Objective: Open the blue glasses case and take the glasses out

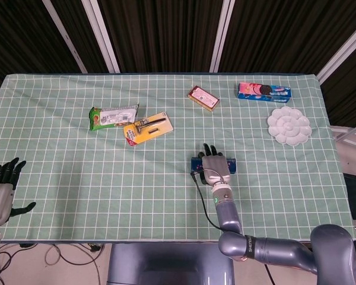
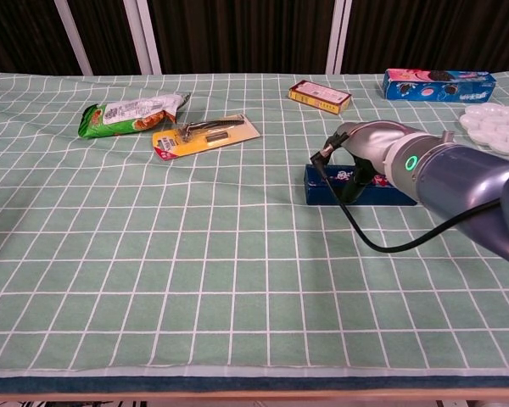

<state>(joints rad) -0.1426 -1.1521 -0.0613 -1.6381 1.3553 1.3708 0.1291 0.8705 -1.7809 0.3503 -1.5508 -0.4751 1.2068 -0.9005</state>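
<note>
The blue glasses case (image 1: 197, 164) (image 2: 324, 185) lies closed on the checked cloth, right of the table's middle. My right hand (image 1: 213, 164) (image 2: 365, 151) lies over the top of it, fingers stretched past its far edge; most of the lid is hidden under the hand. Whether the fingers grip the case cannot be told. No glasses show. My left hand (image 1: 1, 190) hovers over the table's left front corner, fingers spread, holding nothing; the chest view does not show it.
A green snack bag (image 1: 111, 116) and a yellow razor card (image 1: 147, 128) lie at the left back. A small red-yellow box (image 1: 203, 97), a blue biscuit box (image 1: 264, 91) and a white flower-shaped palette (image 1: 289, 125) sit at the back right. A black cable (image 2: 356, 225) trails from my right wrist.
</note>
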